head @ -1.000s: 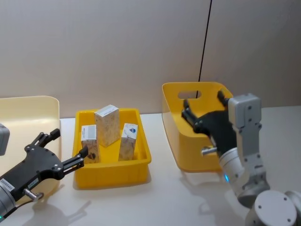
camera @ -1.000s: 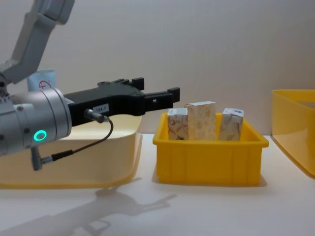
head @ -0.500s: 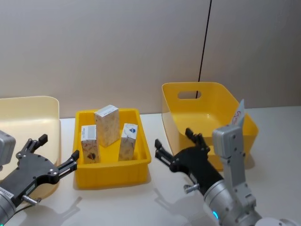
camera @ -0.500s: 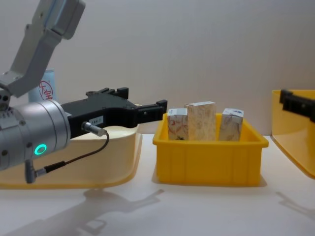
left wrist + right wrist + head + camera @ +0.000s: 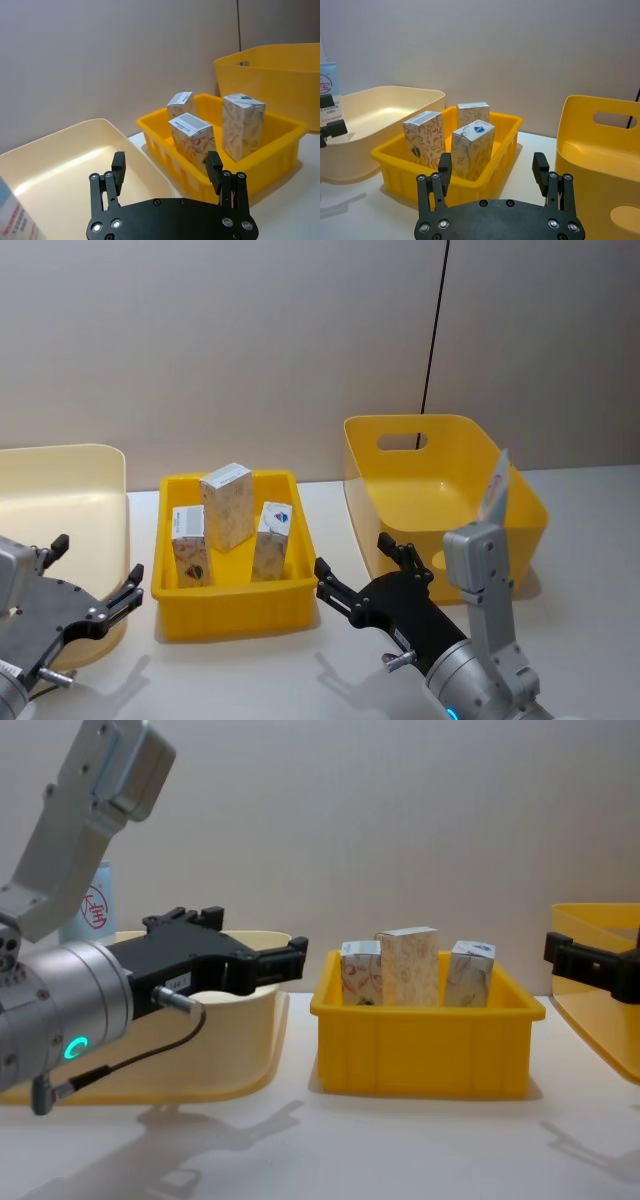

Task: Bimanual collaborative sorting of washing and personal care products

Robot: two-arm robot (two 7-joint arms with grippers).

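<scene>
Three whitish cartons point(image 5: 227, 505) with orange-red patterns stand upright in the small yellow bin point(image 5: 240, 608); they also show as cartons point(image 5: 472, 145) in the right wrist view. A light-blue-and-white tube point(image 5: 497, 485) leans on the right wall of the deep yellow bin point(image 5: 372, 530). Another tube point(image 5: 92, 903) with a red round logo stands in the cream bin point(image 5: 230, 1020). My left gripper point(image 5: 97, 558) hovers open and empty by the cream bin's front corner, left of the cartons. My right gripper point(image 5: 353, 555) is open and empty, low between the two yellow bins.
The cream bin point(image 5: 95, 455) sits at far left, the small yellow bin in the middle, the deep yellow bin with a handle slot point(image 5: 402, 442) at right. A black cable point(image 5: 434, 330) hangs down the wall behind. Bare white table point(image 5: 330, 660) lies in front of the bins.
My right gripper left the deep yellow bin and came down and left to the gap between the yellow bins. My left gripper drew back leftward, away from the small bin.
</scene>
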